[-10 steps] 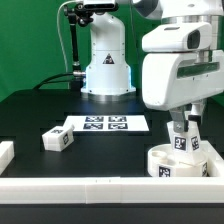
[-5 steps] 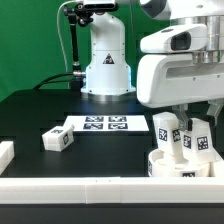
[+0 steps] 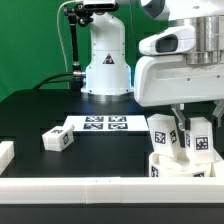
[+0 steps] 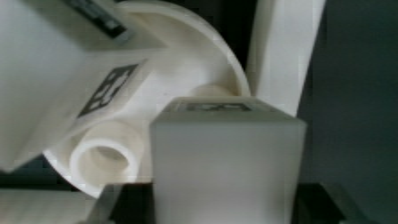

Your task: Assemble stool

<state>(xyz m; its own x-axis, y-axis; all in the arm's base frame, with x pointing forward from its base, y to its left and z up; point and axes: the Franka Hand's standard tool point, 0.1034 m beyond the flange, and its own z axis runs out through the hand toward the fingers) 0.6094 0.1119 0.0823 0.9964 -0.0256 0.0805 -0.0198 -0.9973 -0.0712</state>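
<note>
The white round seat [image 3: 176,168] lies at the exterior view's right, against the front wall. One white tagged leg [image 3: 162,135] stands upright on it. My gripper [image 3: 197,142] is shut on a second leg [image 3: 199,136] and holds it upright over the seat, right of the first. A third leg [image 3: 58,140] lies loose on the black table to the left. In the wrist view the held leg [image 4: 222,150] fills the middle between my dark fingers [image 4: 125,205]. Behind it are the seat [image 4: 169,50], with a round hole, and the other leg [image 4: 63,75].
The marker board [image 3: 105,124] lies flat mid-table in front of the robot base [image 3: 106,60]. A low white wall [image 3: 90,186] runs along the front edge. A white block [image 3: 5,152] sits at the far left.
My gripper has shifted to the exterior view's right with the leg in it. The other leg standing on the seat has come into view beside it.
</note>
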